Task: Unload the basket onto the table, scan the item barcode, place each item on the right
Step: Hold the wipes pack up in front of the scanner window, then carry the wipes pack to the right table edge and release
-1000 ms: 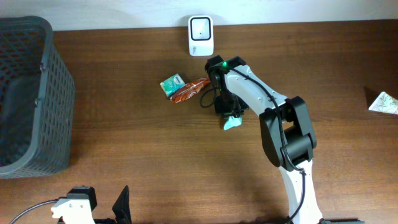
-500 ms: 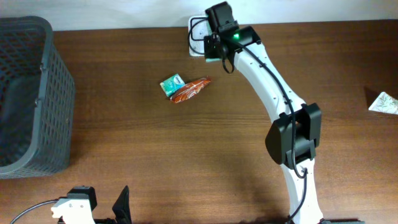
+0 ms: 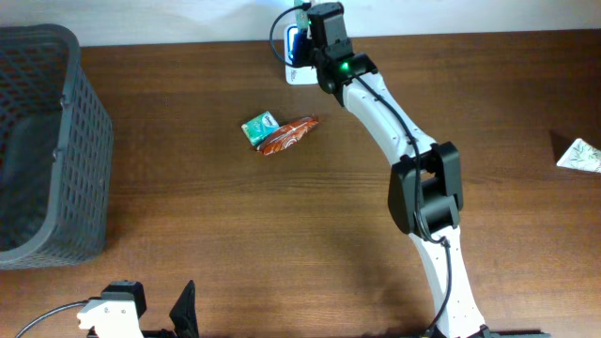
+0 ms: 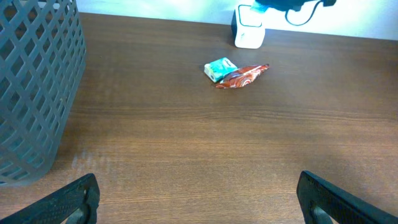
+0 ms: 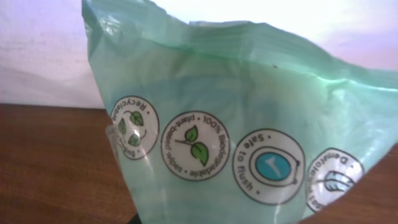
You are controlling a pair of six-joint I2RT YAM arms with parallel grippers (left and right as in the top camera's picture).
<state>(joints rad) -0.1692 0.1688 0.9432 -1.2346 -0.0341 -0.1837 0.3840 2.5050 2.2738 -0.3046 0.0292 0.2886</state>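
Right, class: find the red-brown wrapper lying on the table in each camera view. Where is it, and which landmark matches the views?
Overhead: red-brown wrapper, upper centre, below-left of the white scanner.
Left wrist: red-brown wrapper, upper middle, below the white scanner.
Right wrist: not in it; the green packet fills the frame.
Landmark: the small teal packet at its left end, in overhead and left wrist.

White right arm (image 3: 380, 113), black joints, green light (image 3: 346, 66) (lit), black cable (image 3: 279, 28), black left claw fingers (image 4: 71, 200)

A green packet (image 5: 249, 93) with round labels (image 5: 194, 146) looms close.
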